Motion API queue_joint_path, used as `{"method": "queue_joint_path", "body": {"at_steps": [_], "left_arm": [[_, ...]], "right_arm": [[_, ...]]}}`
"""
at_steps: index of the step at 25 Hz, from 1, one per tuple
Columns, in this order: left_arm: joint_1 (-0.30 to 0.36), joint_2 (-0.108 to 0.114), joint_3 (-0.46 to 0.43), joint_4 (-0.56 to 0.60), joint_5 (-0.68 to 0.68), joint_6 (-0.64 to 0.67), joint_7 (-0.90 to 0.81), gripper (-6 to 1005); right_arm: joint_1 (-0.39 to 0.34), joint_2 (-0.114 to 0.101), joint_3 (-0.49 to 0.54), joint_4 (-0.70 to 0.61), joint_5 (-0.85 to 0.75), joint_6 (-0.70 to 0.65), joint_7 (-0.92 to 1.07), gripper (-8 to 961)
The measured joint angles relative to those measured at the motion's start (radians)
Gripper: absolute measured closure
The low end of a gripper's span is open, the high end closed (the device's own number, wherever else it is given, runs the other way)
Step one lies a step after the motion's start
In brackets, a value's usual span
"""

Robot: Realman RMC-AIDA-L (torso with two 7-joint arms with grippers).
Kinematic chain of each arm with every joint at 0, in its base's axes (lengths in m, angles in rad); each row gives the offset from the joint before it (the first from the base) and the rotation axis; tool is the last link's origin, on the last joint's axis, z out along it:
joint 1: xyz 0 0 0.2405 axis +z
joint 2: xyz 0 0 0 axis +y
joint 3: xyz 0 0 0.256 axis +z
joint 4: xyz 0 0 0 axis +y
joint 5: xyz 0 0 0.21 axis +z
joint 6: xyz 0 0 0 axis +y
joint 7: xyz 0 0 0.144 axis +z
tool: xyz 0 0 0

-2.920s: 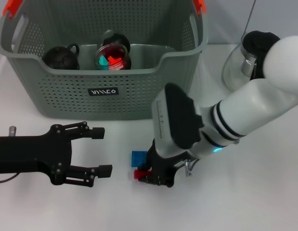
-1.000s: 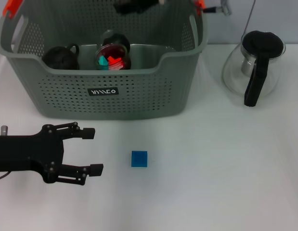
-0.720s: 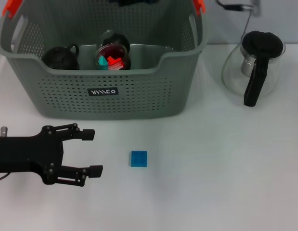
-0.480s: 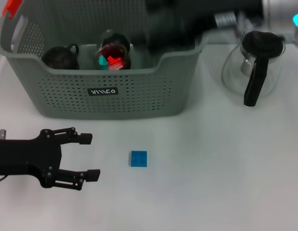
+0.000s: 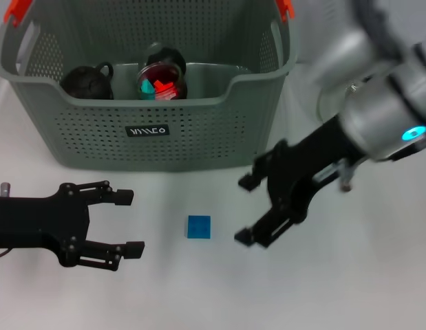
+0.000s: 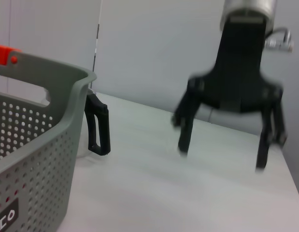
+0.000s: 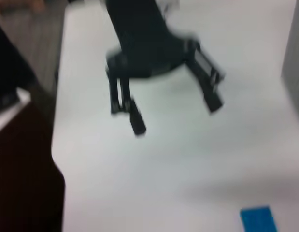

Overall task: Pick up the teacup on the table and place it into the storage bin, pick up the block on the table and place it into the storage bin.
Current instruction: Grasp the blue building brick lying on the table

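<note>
The grey-green storage bin (image 5: 151, 130) stands at the back of the table. Inside it a black teacup (image 5: 87, 82) with a loop handle sits beside a dark cup (image 5: 161, 81) holding red and teal blocks. A blue block (image 5: 198, 227) lies flat on the table in front of the bin, also visible as the blue block (image 7: 258, 220). My right gripper (image 5: 246, 210) hovers open just right of that block, seen as the right gripper (image 6: 221, 157) from the other arm. My left gripper (image 5: 128, 223) rests open, low over the table, left of the block, and shows blurred as the left gripper (image 7: 176, 116).
A glass kettle with a black handle (image 6: 98, 128) stands right of the bin (image 6: 38, 145); in the head view my right arm (image 5: 378, 117) covers it. White tabletop (image 5: 199, 295) stretches in front of the block.
My right arm swung from above the bin back over the table, arriving open just right of the blue block. The red block that lay beside the blue one is gone from the table. The left gripper barely shifted.
</note>
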Motion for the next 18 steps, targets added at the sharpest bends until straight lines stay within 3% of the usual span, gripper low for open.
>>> {"method": "queue_joint_path", "body": {"at_steps": [6, 18], "left_arm": [[0.000, 0.000, 0.000, 0.000, 0.000, 0.001, -0.001, 66], [0.005, -0.001, 0.000, -0.003, -0.003, -0.006, 0.003, 66]], "right_arm": [[0.112, 0.005, -0.212, 0.159, -0.070, 0.168, 0.086, 12], [0.226, 0.013, -0.418, 0.355, -0.064, 0.431, 0.171, 12]]}}
